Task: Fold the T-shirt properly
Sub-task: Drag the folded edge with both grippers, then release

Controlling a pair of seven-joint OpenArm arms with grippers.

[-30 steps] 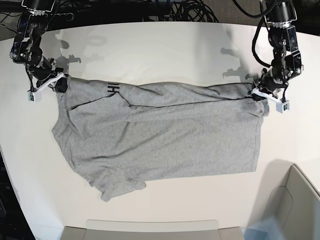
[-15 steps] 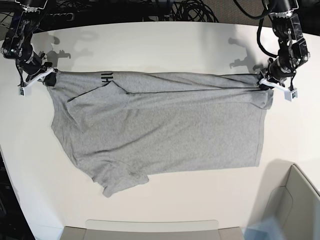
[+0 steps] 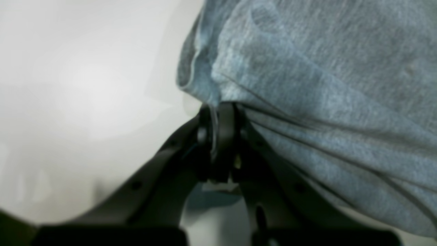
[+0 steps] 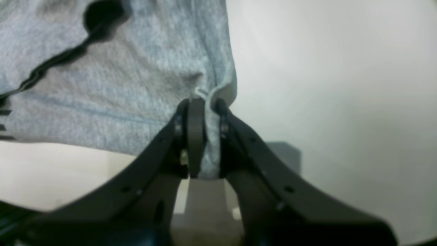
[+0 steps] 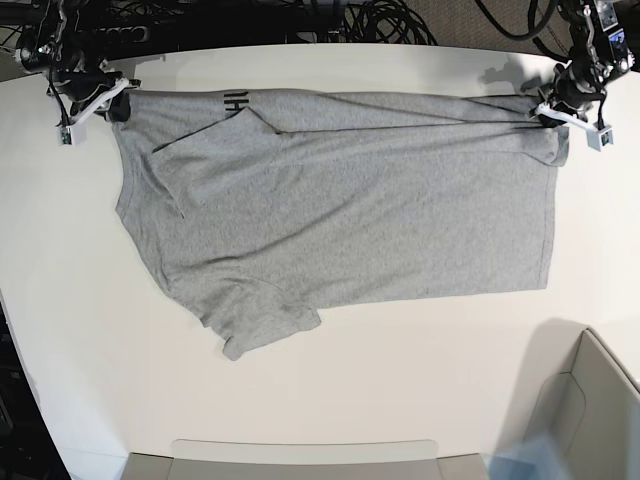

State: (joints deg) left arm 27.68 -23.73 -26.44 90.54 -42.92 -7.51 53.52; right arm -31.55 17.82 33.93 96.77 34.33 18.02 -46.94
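The heather-grey T-shirt lies spread across the white table, folded over along its far edge, with a bit of black lettering showing there. My left gripper is shut on the shirt's far right corner. The left wrist view shows its fingers pinching bunched grey cloth. My right gripper is shut on the far left corner. The right wrist view shows its fingers clamped on a fabric edge with black print beside it. One sleeve lies at the near left.
Black cables lie beyond the table's far edge. A grey bin stands at the near right corner. A flat grey tray edge runs along the near side.
Both grippers have pulled the shirt's held edge toward the far side of the table and a little outward. The whole shirt has slid with them and lies flatter and more stretched.
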